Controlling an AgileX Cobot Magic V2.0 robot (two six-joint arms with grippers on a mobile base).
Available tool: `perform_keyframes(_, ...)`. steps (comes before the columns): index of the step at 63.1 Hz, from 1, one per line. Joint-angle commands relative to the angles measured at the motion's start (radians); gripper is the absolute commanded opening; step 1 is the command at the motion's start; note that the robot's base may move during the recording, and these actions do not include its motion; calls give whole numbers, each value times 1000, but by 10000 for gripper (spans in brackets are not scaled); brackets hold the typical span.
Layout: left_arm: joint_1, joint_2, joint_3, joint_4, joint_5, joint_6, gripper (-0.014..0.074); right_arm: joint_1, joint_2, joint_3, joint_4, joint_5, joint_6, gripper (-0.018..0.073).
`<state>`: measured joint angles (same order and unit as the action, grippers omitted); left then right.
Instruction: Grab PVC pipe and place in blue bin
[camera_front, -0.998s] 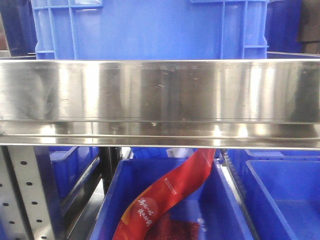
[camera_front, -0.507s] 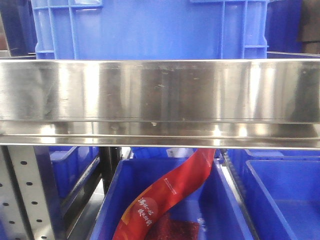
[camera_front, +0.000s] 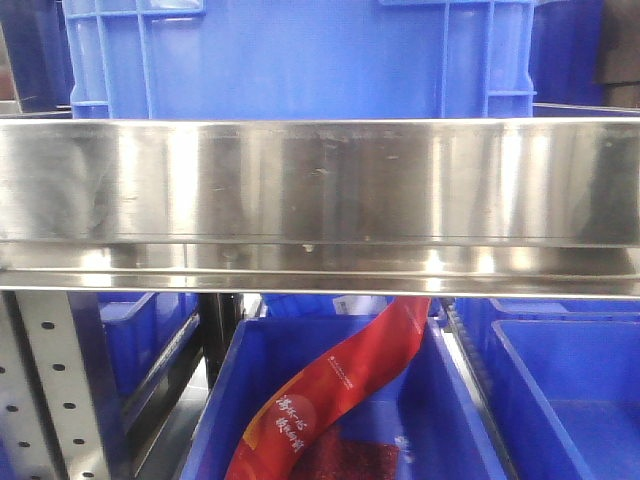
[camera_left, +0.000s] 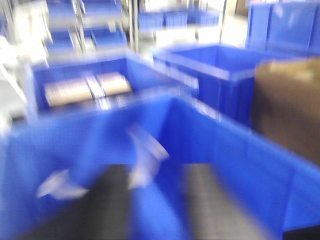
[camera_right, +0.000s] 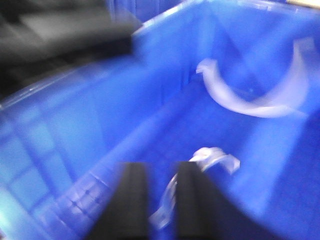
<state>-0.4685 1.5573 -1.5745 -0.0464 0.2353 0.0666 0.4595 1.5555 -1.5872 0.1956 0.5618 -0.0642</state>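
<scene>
In the right wrist view, the right gripper (camera_right: 161, 170) hangs inside a blue plastic bin (camera_right: 90, 125). Its two dark fingers stand close together, with a narrow blue strip and the white lower end of the curved pipe showing between them. Whether they pinch anything lower down cannot be told, because the frame is smeared.

The white plastic PVC pipe, bent in an arc (camera_right: 212, 159), lies on the bin floor, passing behind the tip of the finger on the picture's right into the gap between the fingers. From a tab end at about 2 o'clock of the fingertips, it curves down and to the left past that finger's tip. Its long axis therefore runs roughly parallel to the fingers, and its lower part shows in the gap between them.

A second white curved piece of the same kind (camera_right: 260, 100) lies well apart, at about 1 o'clock near the far wall.

In the left wrist view (more blurred still), the left gripper (camera_left: 155, 175) shows two broad dark fingers spread wide. A pale curved piece (camera_left: 145, 155) lies between them at 12 o'clock, and another pale piece (camera_left: 60, 186) lies off at 9 o'clock. A brown cardboard box (camera_left: 290, 110) stands at 3 o'clock.

The front view shows only a stainless steel shelf rail (camera_front: 320, 190), blue bins and a red printed ribbon (camera_front: 340, 385), with no arm or pipe.

The right arm appears nearer to a grasp. It likely needs the jaws opened first, so that the arc fits between the fingers.
</scene>
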Motion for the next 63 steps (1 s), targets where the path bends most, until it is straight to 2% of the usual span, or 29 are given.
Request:
perform_keyframes(1,-2,-14,-9,12,-5,1,-49,1,-7,-8,-17,-16,-9,-164)
perform_keyframes(4,-2,-14,-9,12,16,1,-111,-2,0,-8,-19,-16,-9,-169)
perform_keyframes(20,-4,-140,-9,-8,149,1,-111,-9,-105,-8,-19,117,-9,-169)
perform_keyframes(34,-4,-277,26,-14,260,1,-111,-9,-239,25,-19,66,-9,-169)
perform_keyframes(43,-4,-386,204,-50,162,1,-111,11,-333,178,-19,-62,-9,-169)
perform_keyframes(52,-4,-519,434,-173,29,1,-111,33,-432,389,-19,-240,-9,-169)
perform_keyframes(63,-4,-670,664,-180,2,1,-111,33,-570,635,-19,-364,-9,-169)
